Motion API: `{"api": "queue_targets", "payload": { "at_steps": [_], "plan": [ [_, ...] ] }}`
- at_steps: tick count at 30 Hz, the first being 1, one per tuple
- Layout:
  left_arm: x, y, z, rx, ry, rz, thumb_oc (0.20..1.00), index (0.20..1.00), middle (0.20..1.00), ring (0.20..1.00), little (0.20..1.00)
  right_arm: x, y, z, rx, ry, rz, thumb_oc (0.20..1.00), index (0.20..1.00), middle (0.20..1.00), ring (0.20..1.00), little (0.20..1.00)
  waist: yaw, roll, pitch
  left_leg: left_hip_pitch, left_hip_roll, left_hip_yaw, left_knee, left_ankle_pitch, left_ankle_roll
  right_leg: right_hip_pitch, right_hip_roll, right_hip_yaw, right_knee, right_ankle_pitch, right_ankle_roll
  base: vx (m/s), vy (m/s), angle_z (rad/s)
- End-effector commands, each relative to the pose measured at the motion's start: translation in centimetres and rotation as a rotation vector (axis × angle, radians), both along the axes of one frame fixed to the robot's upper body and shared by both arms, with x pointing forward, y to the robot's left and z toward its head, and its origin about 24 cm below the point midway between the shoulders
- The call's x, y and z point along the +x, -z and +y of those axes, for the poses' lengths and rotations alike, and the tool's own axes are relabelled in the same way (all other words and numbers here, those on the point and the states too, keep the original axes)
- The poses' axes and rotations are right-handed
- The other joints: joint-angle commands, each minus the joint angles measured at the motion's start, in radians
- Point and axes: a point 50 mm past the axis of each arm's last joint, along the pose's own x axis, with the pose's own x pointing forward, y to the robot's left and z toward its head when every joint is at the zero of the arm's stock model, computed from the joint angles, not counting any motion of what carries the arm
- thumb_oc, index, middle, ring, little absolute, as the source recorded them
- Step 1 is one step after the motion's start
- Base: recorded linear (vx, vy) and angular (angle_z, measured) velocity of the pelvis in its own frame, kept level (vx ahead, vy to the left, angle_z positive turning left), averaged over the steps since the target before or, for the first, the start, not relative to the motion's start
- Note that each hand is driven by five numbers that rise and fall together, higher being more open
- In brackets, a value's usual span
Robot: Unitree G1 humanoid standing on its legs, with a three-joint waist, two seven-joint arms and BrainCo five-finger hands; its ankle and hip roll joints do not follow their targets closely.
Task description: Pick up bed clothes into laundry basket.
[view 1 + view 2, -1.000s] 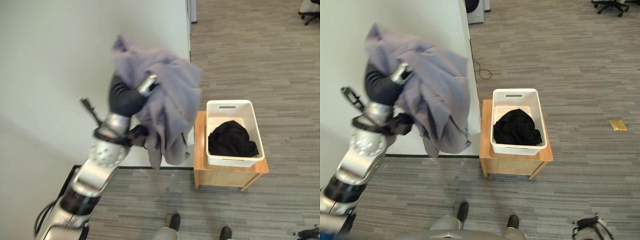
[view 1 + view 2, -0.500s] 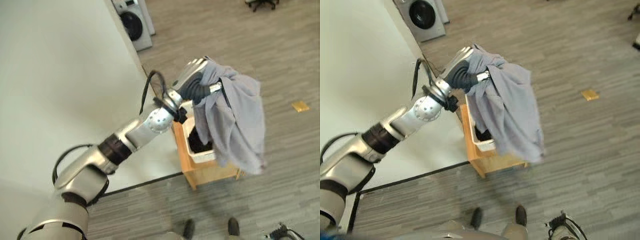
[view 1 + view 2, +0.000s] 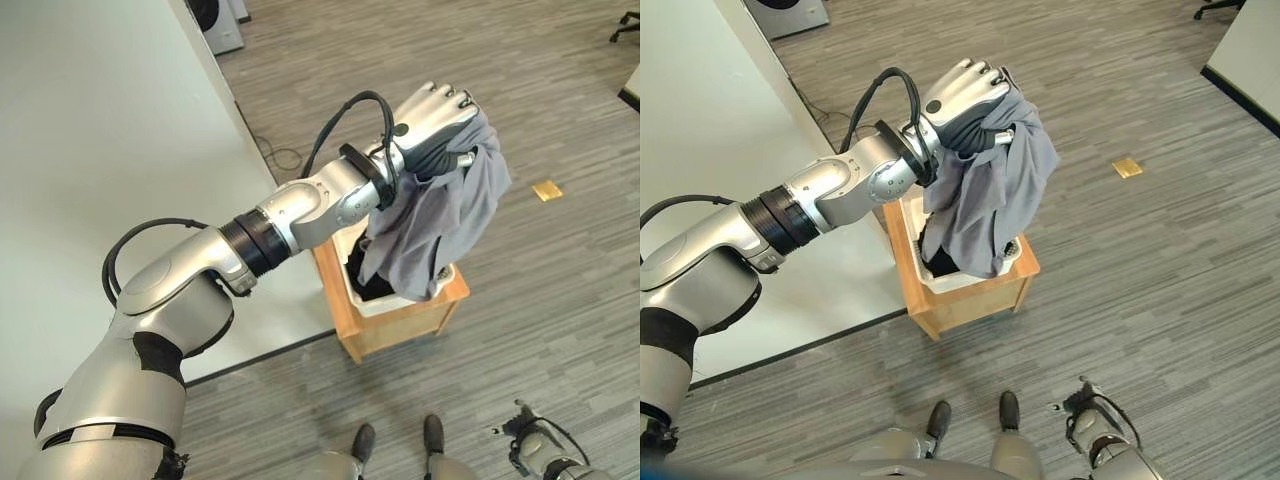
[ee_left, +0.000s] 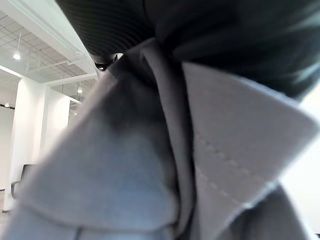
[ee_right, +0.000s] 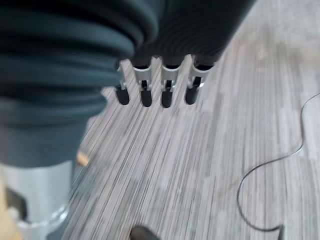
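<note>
**Grey garment held over the basket**

While the left arm reaches out from the lower left across the wall's edge, the left hand [image 3: 432,118] sits knuckles-up at its far end, fingers curled down around a bunched grey garment [image 3: 437,230]. The cloth hangs from the hand in long folds (its lower hem drapes over the white laundry basket [image 3: 372,298]), and a dark item shows inside the basket just beside the hem. The basket rests on a small wooden table [image 3: 400,325] standing on the grey plank floor [image 3: 560,280].

From the right eye, the same hanging cloth covers most of the basket.

Up close at the left wrist, grey folds [image 4: 150,165] press against the dark ribbed cover.

At the right wrist, the right hand [image 5: 155,87] hangs above the floor, fingers straight and holding nothing.
</note>
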Motion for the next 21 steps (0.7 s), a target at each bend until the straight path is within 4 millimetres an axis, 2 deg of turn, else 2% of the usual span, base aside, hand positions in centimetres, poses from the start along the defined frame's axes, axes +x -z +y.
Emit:
{"api": "queue_targets", "payload": {
  "at_steps": [1,7,14,18,19,20,21],
  "plan": [
    [0.5,-6.4,0.4,-0.071,-0.084,-0.197,0.2,0.2,0.2,0.2,0.2,-0.2,-0.4,-1.0,0.003,0.038,-0.036,1.0,1.0,1.0,1.0,1.0,0.018,-0.002,-0.031,-0.091,0.001,-0.034,-0.099,0.089,-0.029,0.114,0.06,-0.036,0.014,-0.161,0.006,0.04,0.057,-0.01],
    [0.9,-7.1,0.8,-0.049,-0.133,-0.218,0.2,0.2,0.2,0.2,0.2,1.3,-1.1,-1.0,0.012,0.022,-0.082,1.0,1.0,1.0,1.0,1.0,0.019,-0.01,-0.02,-0.12,0.005,-0.023,-0.099,0.087,-0.021,0.084,0.047,-0.027,0.014,-0.155,0.019,0.02,0.062,-0.02],
    [1.7,-8.6,1.7,-0.003,-0.233,-0.275,0.2,0.2,0.2,0.2,0.2,1.4,-1.3,-1.3,0.014,0.024,-0.084,1.0,1.0,1.0,1.0,1.0,0.022,-0.033,-0.019,-0.145,0.013,-0.006,-0.099,0.081,-0.016,0.053,0.039,-0.02,0.014,-0.143,0.031,0.02,0.044,-0.14],
    [1.8,-9.5,1.4,-0.011,-0.259,-0.298,0.2,0.2,0.2,0.2,0.2,1.3,-1.5,-1.9,0.006,0.027,-0.08,1.0,1.0,1.0,1.0,1.0,0.019,-0.044,-0.016,-0.149,0.015,-0.003,-0.099,0.077,-0.014,0.046,0.032,-0.022,0.014,-0.141,0.036,0.01,0.032,-0.06],
    [1.1,-9.5,0.0,-0.012,-0.211,-0.308,0.2,0.2,0.2,0.2,0.2,3.6,-1.4,1.0,0.056,-0.06,-0.093,1.0,1.0,1.0,1.0,1.0,0.038,-0.041,-0.015,-0.151,0.011,-0.008,-0.099,0.078,-0.01,0.047,0.029,-0.027,0.014,-0.141,0.037,0.02,0.034,0.0],
    [0.6,-10.0,-0.5,-0.004,-0.207,-0.354,0.2,0.2,0.2,0.2,0.2,3.5,-0.6,3.1,0.088,-0.159,-0.065,1.0,1.0,1.0,1.0,1.0,0.044,-0.043,-0.013,-0.153,0.01,-0.01,-0.099,0.076,-0.008,0.046,0.025,-0.028,0.014,-0.142,0.038,0.01,0.043,-0.03],
    [0.3,-10.6,-0.7,-0.023,-0.209,-0.382,0.2,0.2,0.2,0.2,0.2,3.1,-0.4,3.4,0.091,-0.16,-0.057,1.0,1.0,1.0,1.0,1.0,0.041,-0.043,-0.008,-0.156,0.009,-0.008,-0.099,0.075,-0.007,0.043,0.023,-0.026,0.014,-0.139,0.04,0.0,0.06,0.0]
  ]
}}
